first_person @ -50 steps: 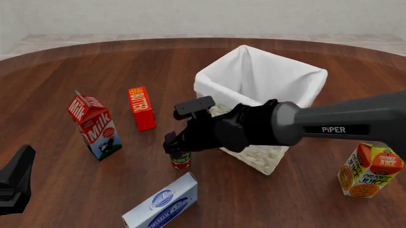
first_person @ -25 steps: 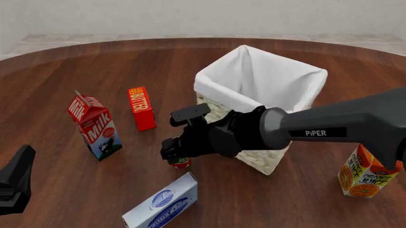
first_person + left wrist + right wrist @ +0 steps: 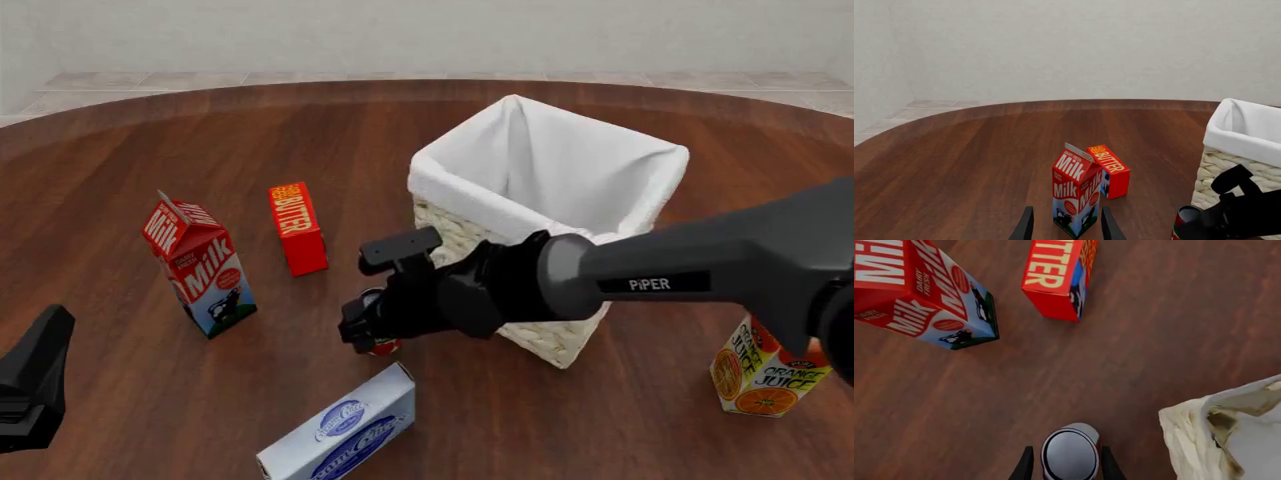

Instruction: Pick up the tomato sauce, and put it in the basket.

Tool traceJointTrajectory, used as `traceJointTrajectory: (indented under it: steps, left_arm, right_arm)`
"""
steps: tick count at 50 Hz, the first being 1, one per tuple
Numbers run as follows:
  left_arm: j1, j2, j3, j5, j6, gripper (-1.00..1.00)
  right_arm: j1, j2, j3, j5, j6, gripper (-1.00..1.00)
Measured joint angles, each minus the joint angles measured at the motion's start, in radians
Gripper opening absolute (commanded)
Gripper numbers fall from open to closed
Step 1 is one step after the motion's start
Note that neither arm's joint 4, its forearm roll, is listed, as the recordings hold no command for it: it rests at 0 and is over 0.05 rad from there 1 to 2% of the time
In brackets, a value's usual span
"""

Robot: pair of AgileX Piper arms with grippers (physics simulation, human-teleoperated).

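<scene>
Looking down your right wrist view, you see the tomato sauce (image 3: 1069, 456) as a silver-topped can standing between the right pincer (image 3: 1066, 466) fingers, which flank it closely on both sides; whether they pinch it you cannot tell. From the front, only a sliver of red label (image 3: 383, 345) shows under the arm, on the tabletop just beside the basket (image 3: 567, 330), at its 8 o'clock. Your left pincer (image 3: 1065, 227) is spread, empty, facing the milk carton (image 3: 1076, 197) and butter box (image 3: 1111, 170).
</scene>
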Motion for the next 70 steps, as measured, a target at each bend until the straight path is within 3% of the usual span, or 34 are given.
traceJointTrajectory:
  steps: [16,17,70]
  left_arm:
    - [0.000,0.000,0.000,0.000,0.000,1.00]
    - [0.000,0.000,0.000,0.000,0.000,1.00]
    - [0.000,-0.001,0.000,0.001,0.000,1.00]
  right_arm:
    - [-0.001,0.016,0.003,-0.007,-0.001,1.00]
    - [-0.001,0.017,0.003,-0.007,-0.001,-1.00]
    - [0.004,-0.081,-0.014,0.054,-0.075,-1.00]
